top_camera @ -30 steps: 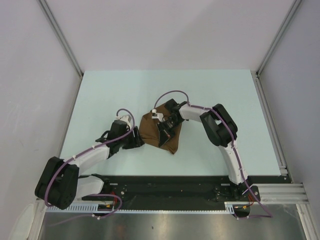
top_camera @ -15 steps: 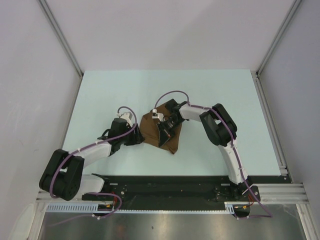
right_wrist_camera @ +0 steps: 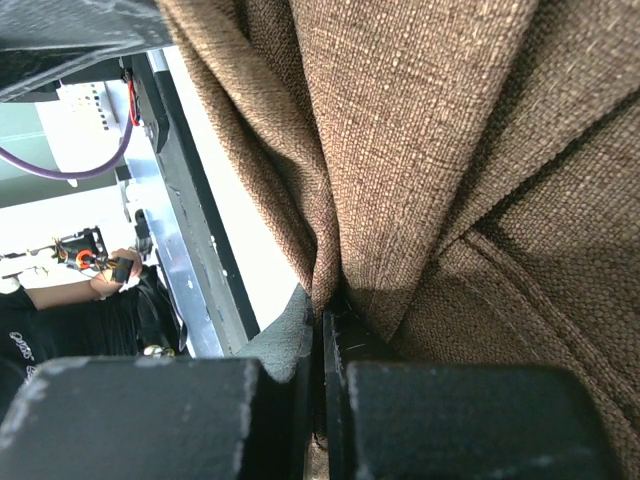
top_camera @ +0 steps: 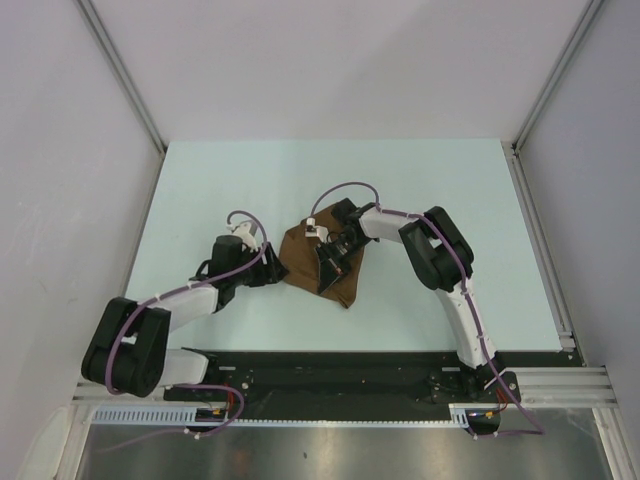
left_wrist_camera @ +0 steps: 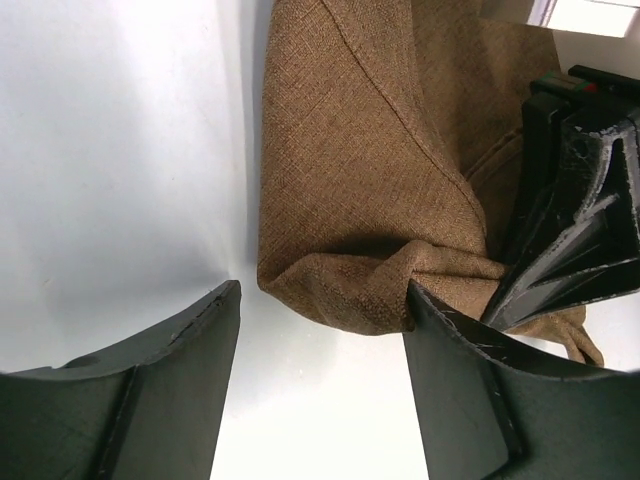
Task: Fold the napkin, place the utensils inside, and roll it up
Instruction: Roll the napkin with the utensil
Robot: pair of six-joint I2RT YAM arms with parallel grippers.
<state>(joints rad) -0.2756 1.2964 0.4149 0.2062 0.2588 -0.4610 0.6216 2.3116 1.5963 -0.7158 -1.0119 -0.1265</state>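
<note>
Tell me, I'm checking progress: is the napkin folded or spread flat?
Folded, not flat: the napkin shows overlapping layers and creases, one fold pinched in the right end effector.

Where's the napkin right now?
In the top view the napkin lies bunched near the centre of the table, pinched in the right pincer, with the open left pincer just off its left edge.

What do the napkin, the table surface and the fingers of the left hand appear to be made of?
The napkin looks like coarse woven cloth, maybe linen: matte brown, visible crossed threads. The table seems smooth, pale, slightly glossy, material unclear; it shows soft reflections. The fingers of the left hand look like matte black plastic with fine scratches.
</note>
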